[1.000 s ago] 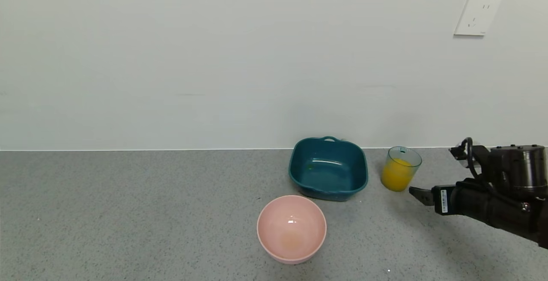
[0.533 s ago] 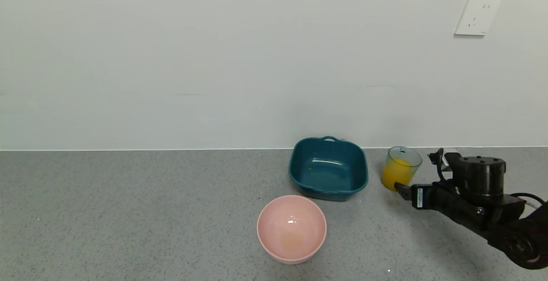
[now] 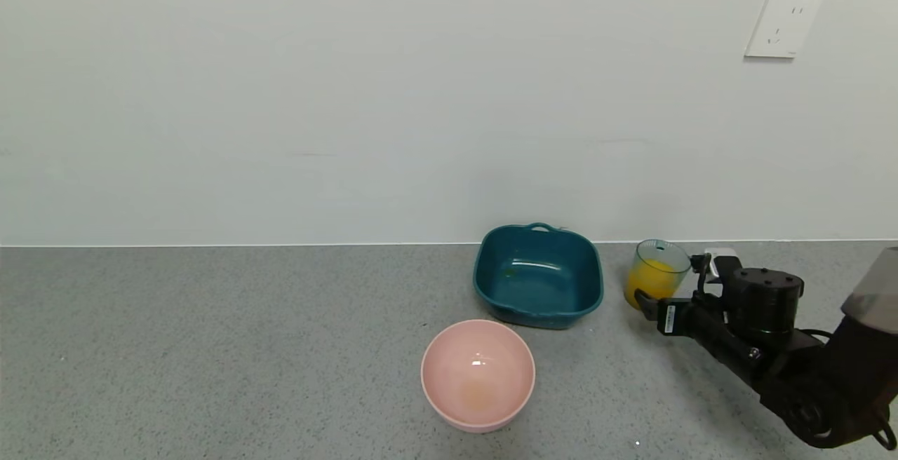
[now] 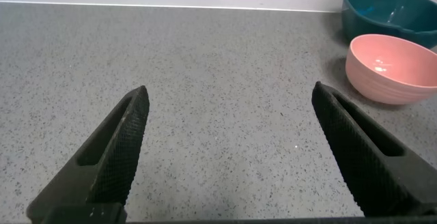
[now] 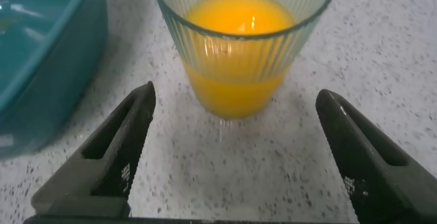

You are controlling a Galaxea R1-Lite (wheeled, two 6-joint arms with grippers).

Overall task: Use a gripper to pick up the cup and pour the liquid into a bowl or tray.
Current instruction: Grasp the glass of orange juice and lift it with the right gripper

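Right gripper (image 5: pixel 235 152): my fingers were spread wide, flanking the ribbed translucent blue-grey plastic cup (image 5: pixel 242 43) of orange liquid (image 5: pixel 239 19), not touching it.
Left gripper (image 4: pixel 232 156): my fingers gaped wide over the grey speckled bench (image 4: pixel 218 80).

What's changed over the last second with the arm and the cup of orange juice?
The right gripper moved in toward the cup, from short of it to open fingers on either side of its base. Nothing gripped yet. The cup, its liquid, the pink bowl and the teal basin stayed put. The left gripper is open above the counter.
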